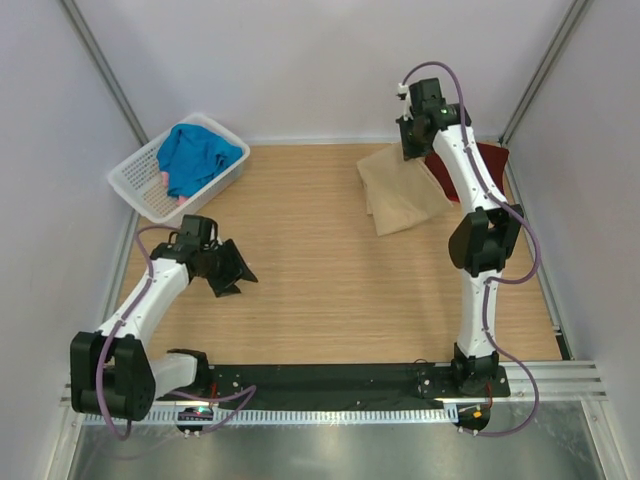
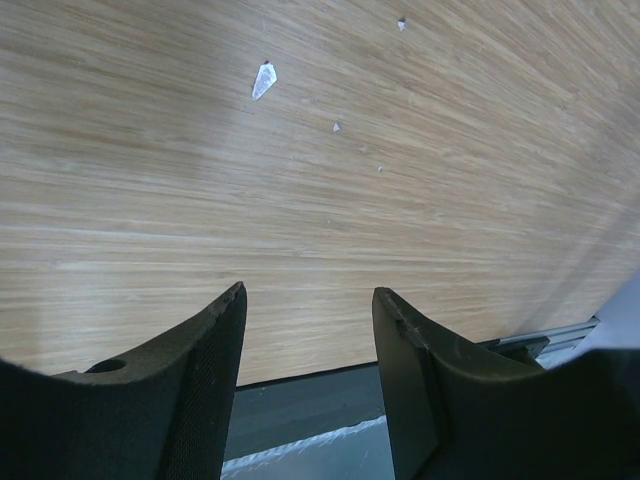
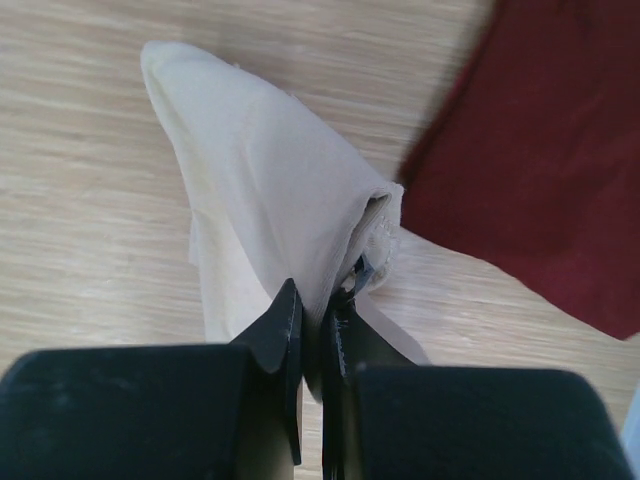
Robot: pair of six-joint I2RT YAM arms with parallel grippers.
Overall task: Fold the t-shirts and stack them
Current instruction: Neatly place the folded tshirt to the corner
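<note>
A tan t-shirt (image 1: 400, 190) lies folded at the back right of the table, and one edge of it hangs lifted from my right gripper (image 1: 412, 150), which is shut on the cloth (image 3: 270, 190). A dark maroon t-shirt (image 1: 490, 160) lies flat just right of it, seen also in the right wrist view (image 3: 540, 170). A bright blue t-shirt (image 1: 195, 155) is heaped in the white basket, with a bit of pink t-shirt (image 1: 163, 178) showing beside it. My left gripper (image 1: 232, 272) hovers open over bare wood at the left, its fingers (image 2: 205, 380) holding nothing.
The white lattice basket (image 1: 140, 190) stands at the back left corner. Grey walls with metal posts close in the table on three sides. A black rail and a metal strip (image 1: 330, 385) run along the near edge. Small white flecks (image 2: 264, 80) lie on the wood.
</note>
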